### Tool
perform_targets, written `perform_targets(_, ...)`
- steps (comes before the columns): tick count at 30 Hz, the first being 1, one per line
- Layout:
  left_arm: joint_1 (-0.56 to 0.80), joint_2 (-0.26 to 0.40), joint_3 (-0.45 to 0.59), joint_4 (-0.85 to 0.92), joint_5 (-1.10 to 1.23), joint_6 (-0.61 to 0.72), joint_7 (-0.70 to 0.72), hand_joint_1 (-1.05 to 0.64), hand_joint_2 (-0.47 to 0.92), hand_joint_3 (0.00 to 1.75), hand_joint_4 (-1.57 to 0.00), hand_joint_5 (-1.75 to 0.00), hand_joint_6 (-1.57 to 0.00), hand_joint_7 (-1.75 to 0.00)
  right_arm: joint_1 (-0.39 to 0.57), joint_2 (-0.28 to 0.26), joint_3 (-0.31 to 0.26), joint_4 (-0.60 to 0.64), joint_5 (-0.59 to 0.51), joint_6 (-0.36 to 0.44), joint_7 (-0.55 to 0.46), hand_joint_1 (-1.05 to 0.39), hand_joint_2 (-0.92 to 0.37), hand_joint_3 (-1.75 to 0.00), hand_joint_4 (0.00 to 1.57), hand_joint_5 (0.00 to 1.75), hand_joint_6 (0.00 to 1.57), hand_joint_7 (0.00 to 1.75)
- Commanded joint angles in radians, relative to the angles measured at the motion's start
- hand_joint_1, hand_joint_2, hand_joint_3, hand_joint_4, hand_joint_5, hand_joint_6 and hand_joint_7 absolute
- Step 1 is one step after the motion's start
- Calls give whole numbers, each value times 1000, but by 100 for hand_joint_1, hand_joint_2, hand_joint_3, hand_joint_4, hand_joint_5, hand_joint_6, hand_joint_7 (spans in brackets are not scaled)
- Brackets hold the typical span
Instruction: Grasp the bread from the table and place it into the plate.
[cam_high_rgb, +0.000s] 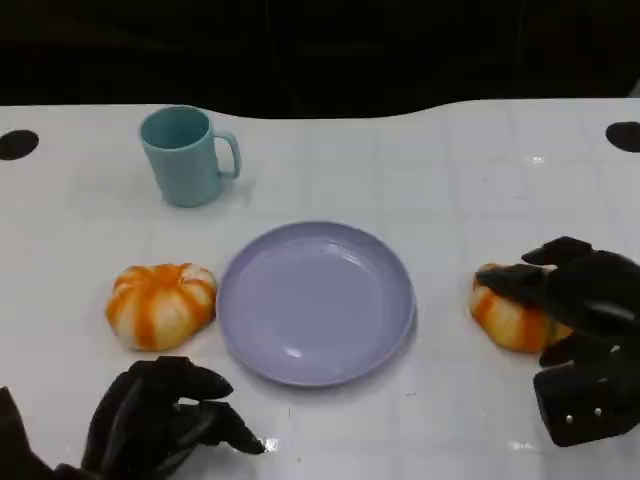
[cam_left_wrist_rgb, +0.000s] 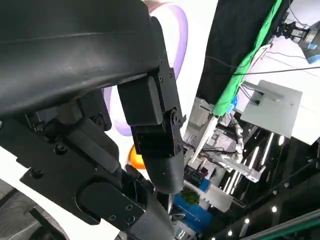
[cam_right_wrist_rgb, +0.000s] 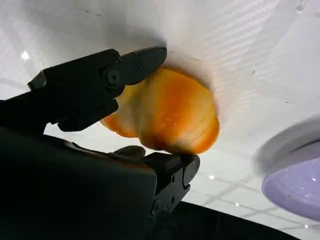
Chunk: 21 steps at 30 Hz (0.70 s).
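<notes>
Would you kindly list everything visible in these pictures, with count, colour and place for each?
Striped orange-and-white bread rolls: two; one on the table left of the plate, one right of it, within the right hand's fingers.
Round lavender plastic plate: one, centre of the table, nothing in it.
Teal plastic mug with handle: one, upright, far left, behind the plate.
White table: one, under everything.
Left hand: black, near left edge, fingers curled, holding nothing.
Right hand: black, fingers around the right-side roll, which sits on the table.
</notes>
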<state>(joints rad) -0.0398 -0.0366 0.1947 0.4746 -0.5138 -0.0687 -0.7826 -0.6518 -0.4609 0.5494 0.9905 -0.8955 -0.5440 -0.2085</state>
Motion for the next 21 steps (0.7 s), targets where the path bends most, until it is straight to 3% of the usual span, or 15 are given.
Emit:
perform_targets(1,9,9,3,-8,0,2,3,-94,63,0,-157,-43,-157,-17,-13,7,13,45,16,-15,-51,-37,-81,-1,9,42,31,1)
perform_targets(3,8,9,3,-7,-1,4,3,-93,63,0,-157,-43,-157,-16,-14,13,4,64,35,-39,-91,-31,-84,-1,26,45,39,3)
perform_targets(4,7,8,3,-6,0,2,3,-94,63,0,-157,-43,-157,-16,-14,17,-5,74,49,-52,-114,-24,-88,-2,45,63,49,5)
perform_targets(8,8,8,3,-7,0,0,1,-94,63,0,-157,-42,-157,-15,-8,30,-33,101,95,-125,-238,-15,-92,-4,83,103,92,21)
perform_targets(11,8,8,3,-11,1,5,8,-94,63,0,-157,-42,-157,-15,-10,31,-29,122,90,-174,-326,-17,-92,-11,88,135,114,24)
perform_targets(13,8,8,2,-11,4,2,10,-95,63,0,-157,-42,-157,-16,-16,25,-7,128,58,-178,-393,-20,-92,-13,87,153,120,28)
perform_targets(15,8,8,3,-10,4,0,9,-95,63,0,-157,-42,-157,-16,-21,22,8,132,39,-182,-432,-21,-80,-50,88,170,97,103)
perform_targets(17,9,8,3,-9,7,-7,9,-96,63,0,-157,-43,-157,-16,-23,22,15,139,33,-196,-470,-21,-60,-94,93,174,84,155)
perform_targets(19,9,8,2,-10,8,-6,10,-96,63,0,-157,-43,-157,-17,-25,22,21,147,25,-210,-511,-21,-50,-112,95,174,81,170)
perform_targets(21,11,8,2,-14,6,-1,11,-96,63,0,-157,-43,-157,-17,-25,23,24,154,19,-220,-548,-22,-44,-120,96,175,78,173)
